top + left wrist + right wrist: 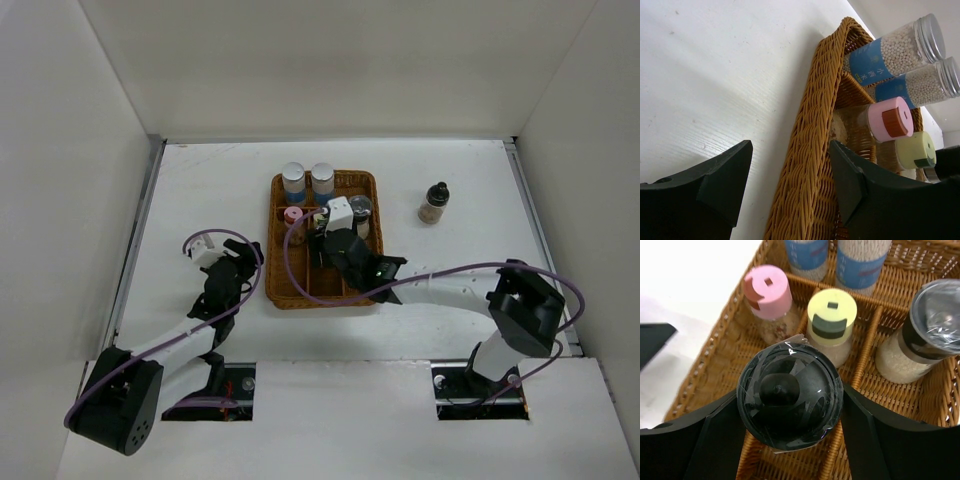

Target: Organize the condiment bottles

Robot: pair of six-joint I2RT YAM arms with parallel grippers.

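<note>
My right gripper (790, 392) is shut on a black-capped jar (790, 385) and holds it upright over a front compartment of the wicker tray (715, 360). Behind it stand a pink-capped jar (767, 292) and a yellow-green-capped jar (831, 315). A dark-capped jar (935, 320) stands to the right. Two blue-labelled jars (862, 260) stand at the back. In the top view the right gripper (330, 245) is over the tray's middle. Another black-capped bottle (433, 203) stands on the table right of the tray. My left gripper (790, 150) is open, with nothing between its jaws, left of the tray's left rim (815, 130).
White walls close in the table on three sides. The tray (285, 290) sits mid-table with inner dividers. My left arm (190, 330) lies at the tray's left side, and my right arm (440, 285) reaches across from the right.
</note>
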